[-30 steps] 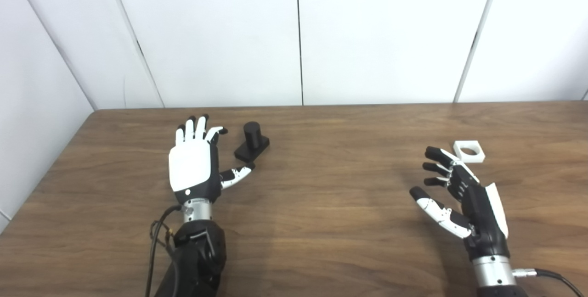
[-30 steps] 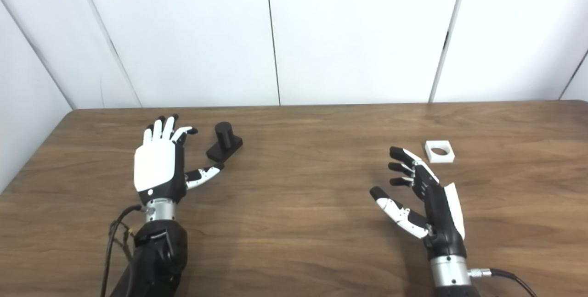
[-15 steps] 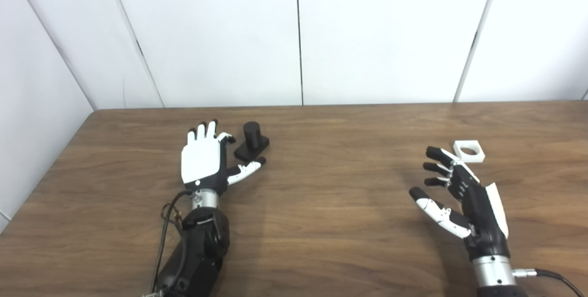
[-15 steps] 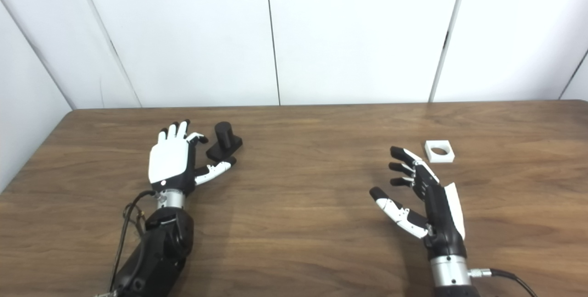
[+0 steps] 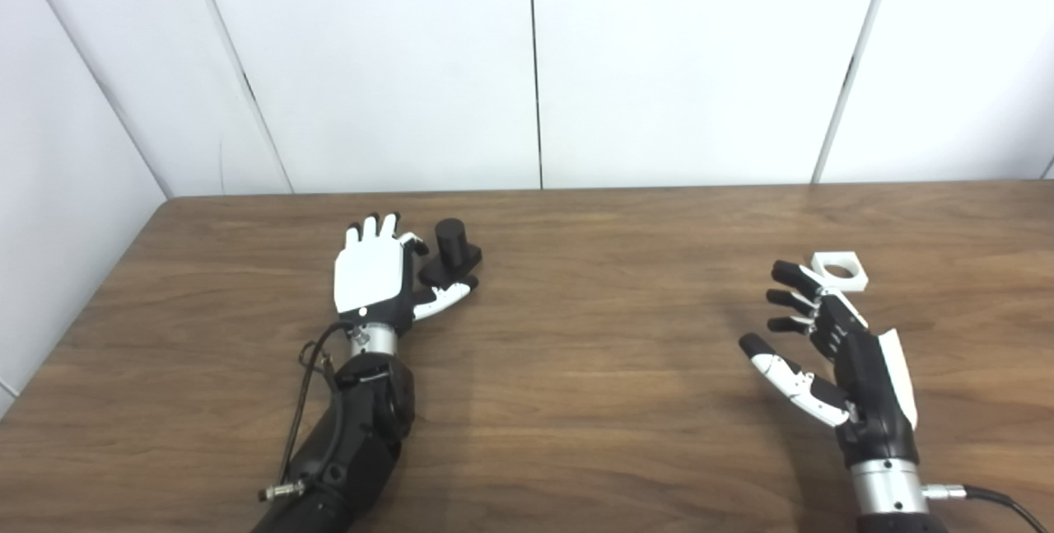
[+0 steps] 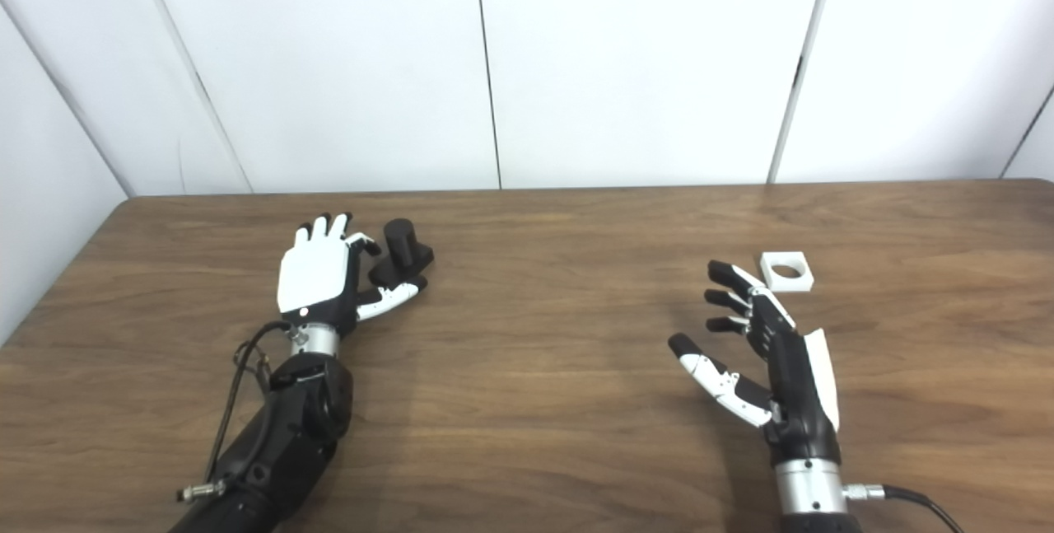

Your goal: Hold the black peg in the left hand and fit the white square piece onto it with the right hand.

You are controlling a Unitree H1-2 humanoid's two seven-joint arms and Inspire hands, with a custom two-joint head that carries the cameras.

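round-topped black plastic peg on a square base (image 5: pixel 450 255): black all over, near the left hand's fingertips
white square plastic piece with a round hole (image 5: pixel 840 271): plain white
left hand (image 5: pixel 370 278): white back, black fingertips
right hand (image 5: pixel 840 352): black palm, white trim
wooden desk (image 5: pixel 593 352): brown, streaked grain
wall panels (image 5: pixel 527 63): white, dark seams

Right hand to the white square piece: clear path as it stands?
Probably yes. The right hand is open, the white square piece lies just beyond its fingertips, and only bare table shows around it.

Two head cams side by side, angled down, same table (image 5: pixel 576 352)
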